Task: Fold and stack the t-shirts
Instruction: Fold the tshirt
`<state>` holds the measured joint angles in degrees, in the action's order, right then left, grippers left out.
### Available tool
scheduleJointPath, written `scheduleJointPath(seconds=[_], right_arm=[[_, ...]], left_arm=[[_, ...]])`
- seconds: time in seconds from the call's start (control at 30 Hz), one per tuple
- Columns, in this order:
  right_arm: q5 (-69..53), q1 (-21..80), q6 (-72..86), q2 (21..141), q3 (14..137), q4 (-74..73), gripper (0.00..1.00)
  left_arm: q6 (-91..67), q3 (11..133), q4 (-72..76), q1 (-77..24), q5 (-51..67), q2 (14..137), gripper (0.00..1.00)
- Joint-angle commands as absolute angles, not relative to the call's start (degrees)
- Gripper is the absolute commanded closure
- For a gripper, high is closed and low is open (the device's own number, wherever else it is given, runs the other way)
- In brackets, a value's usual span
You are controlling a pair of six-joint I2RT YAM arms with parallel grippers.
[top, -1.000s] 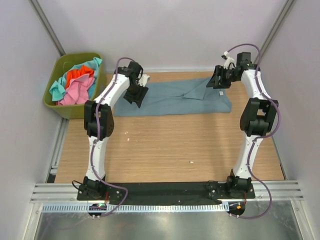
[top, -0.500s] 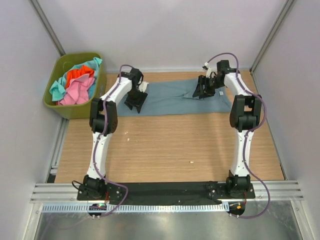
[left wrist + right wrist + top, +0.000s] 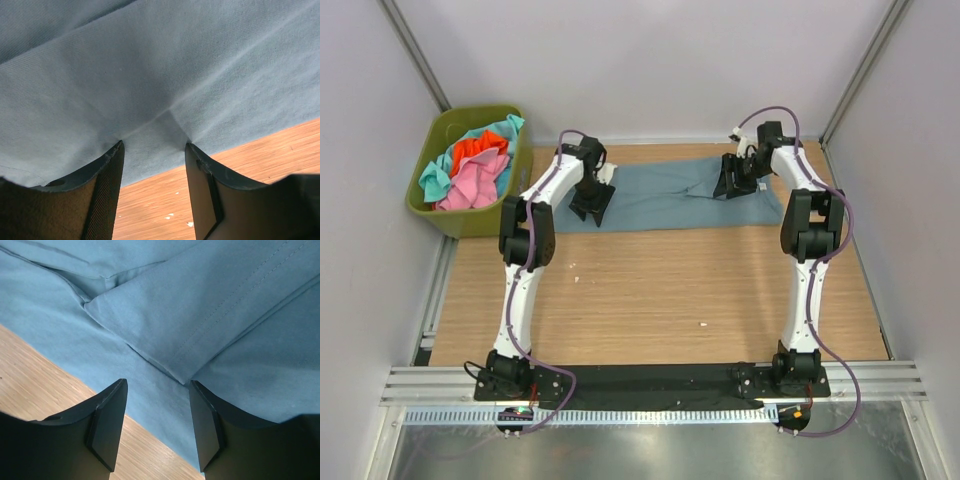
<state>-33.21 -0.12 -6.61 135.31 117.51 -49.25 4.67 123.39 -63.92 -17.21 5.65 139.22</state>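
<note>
From above, the slate-blue shirt lies spread flat in a long band across the twelve o'clock side of the bench. The left end effector is down on the shirt's nine o'clock end and the right end effector on its three o'clock part. At ten o'clock, off the bench's corner, an olive bin holds a pink shirt, an orange-red shirt and a turquoise shirt, all heaped together.

Only the wrist cameras show how the jaws stand. On the left, the two dark fingers are spread. Their tips meet the cloth just inside its near edge, and creases run out from each tip. Bare wood shows between them toward six o'clock. On the right, the fingers are also spread, with their tips at the cloth near its edge. Nothing is pinched between either pair. This view alone shows a folded flap with a double-stitched hem, its corner pointing toward ten o'clock, lying on top of the lower layer.

From above, both end effectors are small dark shapes and their jaw gap cannot be read. The arms cover part of the shirt's ends, and the wrist views cut off the rest of the shirt. The bin's heap hides how each shirt in it lies.
</note>
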Motion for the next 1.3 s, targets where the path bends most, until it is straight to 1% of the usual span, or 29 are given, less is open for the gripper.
scheduleJointPath(seconds=[0.0, 0.27, 0.33, 0.37, 0.43, 0.5, 0.53, 0.6, 0.63, 0.7, 0.73, 0.87, 1.03, 1.17, 1.2, 1.27], right_arm=[[-31.91, 0.00, -7.91, 135.09, 119.88, -49.39, 0.42], [-31.03, 0.00, -8.44, 136.93, 119.88, -49.40, 0.43], [-30.85, 0.00, -8.44, 137.28, 120.41, -49.13, 0.43], [-30.94, 0.00, -8.44, 137.63, 120.67, -49.39, 0.45], [-31.03, 0.00, -8.61, 137.90, 121.29, -49.31, 0.51], [-31.03, 0.00, -8.44, 137.90, 121.64, -48.87, 0.54], [-31.11, 0.00, -8.44, 137.81, 121.81, -48.87, 0.62], [-31.11, 0.00, -8.44, 137.81, 122.17, -48.69, 0.70], [-31.11, 0.00, -8.44, 137.81, 122.25, -48.60, 0.78], [-31.20, 0.00, -8.44, 137.90, 122.87, -48.52, 0.84], [-31.20, 0.00, -8.35, 137.81, 123.13, -48.43, 0.89], [-31.29, 0.00, -7.65, 138.25, 126.72, -47.46, 0.97], [-31.38, 2.19, -5.98, 143.07, 134.89, -45.27, 0.99], [-31.64, 4.13, -4.92, 147.39, 144.39, -42.63, 0.99], [-31.21, 4.74, -4.49, 147.83, 145.45, -42.02, 0.91], [-29.10, 6.06, -5.01, 147.31, 147.56, -40.87, 0.91]], left_arm=[[3.87, 124.36, -63.90, -17.05, 7.38, 136.94, 0.47], [4.57, 126.38, -63.54, -16.96, 4.75, 137.19, 0.47], [4.57, 126.47, -63.72, -16.70, 4.66, 137.63, 0.47], [4.57, 126.39, -63.72, -16.79, 4.57, 137.72, 0.48], [4.57, 126.21, -63.72, -16.70, 4.48, 137.72, 0.48], [4.57, 126.04, -63.55, -16.61, 4.66, 137.72, 0.48], [4.57, 125.95, -63.54, -16.61, 4.66, 137.72, 0.48], [4.48, 125.95, -63.63, -16.52, 4.75, 137.90, 0.48], [4.48, 125.95, -63.55, -16.52, 4.83, 137.99, 0.48], [4.39, 125.95, -63.46, -16.61, 4.83, 138.08, 0.48], [4.39, 125.95, -63.54, -16.61, 4.83, 138.16, 0.48], [4.39, 125.60, -63.63, -16.52, 4.75, 138.34, 0.48], [4.66, 124.28, -63.55, -16.52, 4.40, 137.64, 0.48], [4.92, 122.52, -63.55, -16.61, 3.96, 136.67, 0.48], [4.92, 122.08, -63.63, -16.61, 3.78, 136.15, 0.48], [5.10, 121.29, -63.63, -16.52, 3.43, 135.62, 0.48]])
